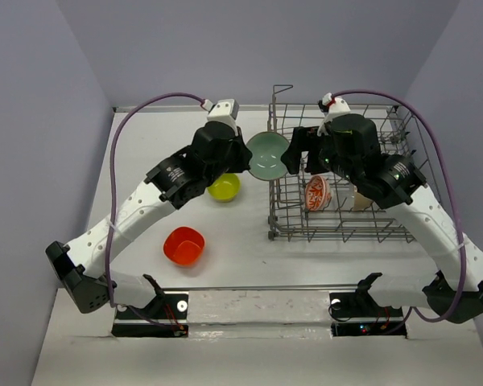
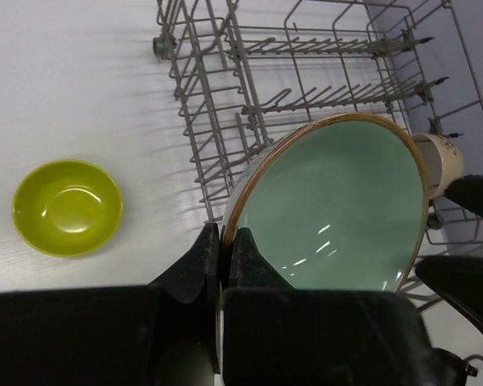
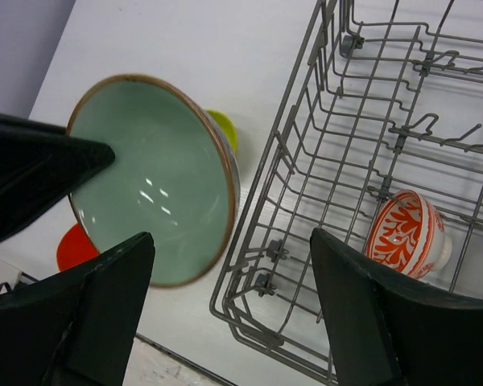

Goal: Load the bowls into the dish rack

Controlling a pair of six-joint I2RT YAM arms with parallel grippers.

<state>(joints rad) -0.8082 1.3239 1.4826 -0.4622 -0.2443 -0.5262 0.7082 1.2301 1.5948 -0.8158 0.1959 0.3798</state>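
While the left gripper (image 1: 241, 161) stands pinched shut on the rim of the pale teal bowl (image 1: 267, 156), holding it up on edge just outside the left wall of the dish rack (image 1: 271, 211), the right gripper (image 1: 295, 158) faces it with fingers wide apart and nothing between them. That looks like a hand-over to me! To do it well, I'd say the right one should slip one finger inside the bowl and one behind, on the free rim opposite the pinch. It should clamp firmly before the left lets go, since a glazed rim could slip. The right wrist camera shows the bowl off toward one finger, not yet between the pair, and the red-patterned bowl (image 3: 406, 233) among the tines. The left wrist camera alone shows the pinch itself, one finger (image 2: 197, 261) outside the rim. Only the overhead takes in both arms at once, with the lime-yellow bowl (image 1: 224, 186) and the orange-red bowl (image 1: 183, 245) waiting on the table (image 1: 145, 145).
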